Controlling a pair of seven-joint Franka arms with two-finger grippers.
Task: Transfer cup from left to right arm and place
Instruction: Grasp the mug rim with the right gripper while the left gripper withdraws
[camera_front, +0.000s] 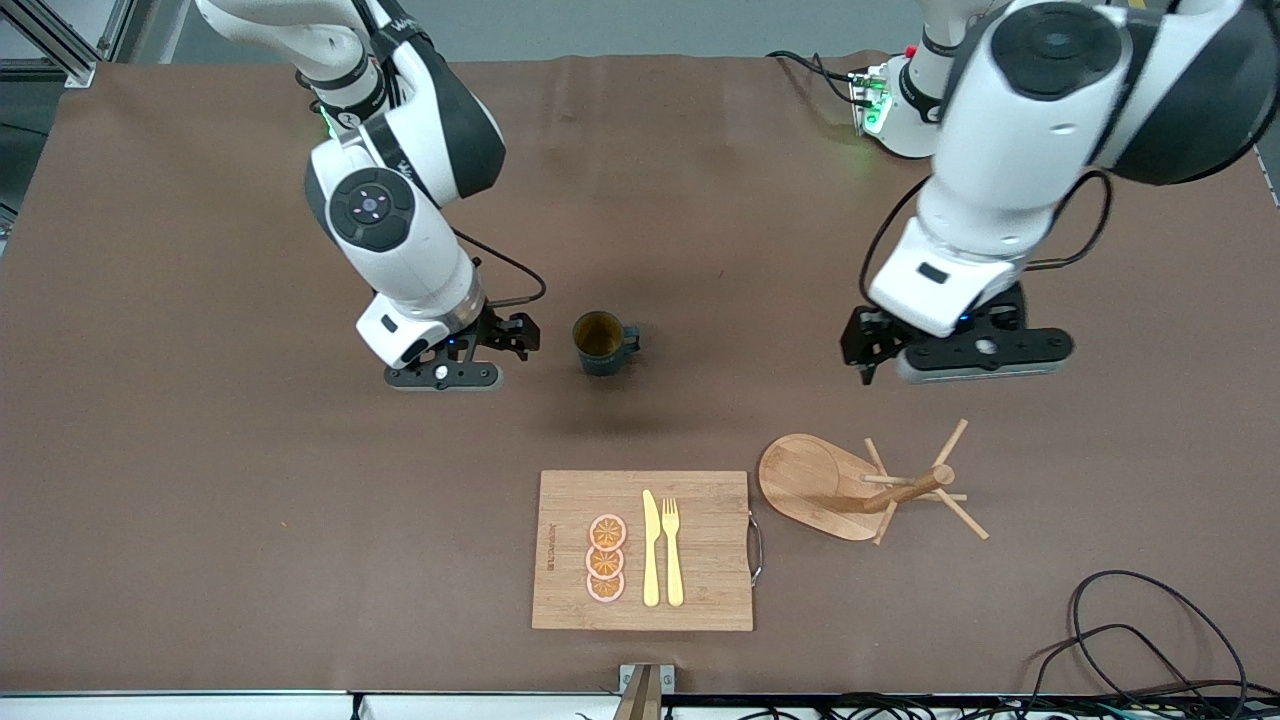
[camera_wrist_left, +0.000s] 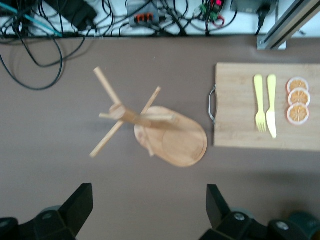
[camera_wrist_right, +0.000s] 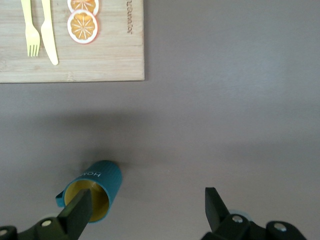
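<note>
The dark teal cup (camera_front: 603, 343) stands upright on the brown table mat near the middle, free of both grippers, its handle toward the left arm's end. My right gripper (camera_front: 455, 372) is open and empty, high over the mat just beside the cup, toward the right arm's end. In the right wrist view the cup (camera_wrist_right: 95, 189) shows its yellow inside, partly covered by one finger (camera_wrist_right: 75, 215) of the open right gripper (camera_wrist_right: 145, 215). My left gripper (camera_front: 960, 355) is open and empty over bare mat toward the left arm's end; in the left wrist view the gripper (camera_wrist_left: 149, 210) has nothing between its fingers.
A wooden mug tree (camera_front: 880, 490) on an oval base stands nearer the front camera than the left gripper. A bamboo cutting board (camera_front: 700, 590) holds a yellow knife, fork and orange slices. Cables (camera_front: 1150, 640) lie at the front corner.
</note>
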